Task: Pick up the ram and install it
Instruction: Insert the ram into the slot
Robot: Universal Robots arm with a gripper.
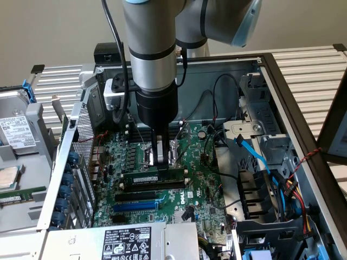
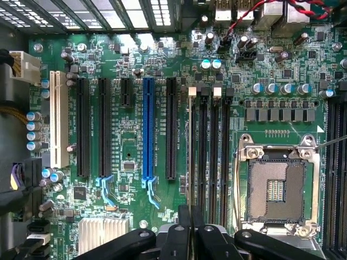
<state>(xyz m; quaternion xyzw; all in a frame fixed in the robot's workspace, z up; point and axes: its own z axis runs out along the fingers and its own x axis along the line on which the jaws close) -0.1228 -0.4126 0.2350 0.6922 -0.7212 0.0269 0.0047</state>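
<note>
Exterior view: jaws nearly closed, pinching the top edge of one upright ram point(image 1: 154, 177).

Green motherboard point(image 2: 135, 146) carries black slots point(image 2: 83, 127), a blue slot point(image 2: 148, 130) and a white slot point(image 2: 55, 119) — the ram point(image 1: 154, 177) green, white-labelled.

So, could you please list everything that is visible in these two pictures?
ram: two, green with white label, one on the motherboard, under the tool, one outside the case, exterior view's left
motherboard: one, green, inside the case
case: one, grey, open
blue slot: one, blue, among the black slots
black slots: several, black, on the motherboard
socket: one, silver, beside the slots
cable: one, blue, exterior view's right
drive: one, silver, outside the case, exterior view's left
arm: one, silver, above the case
tool: one, black, shut on the ram
</note>
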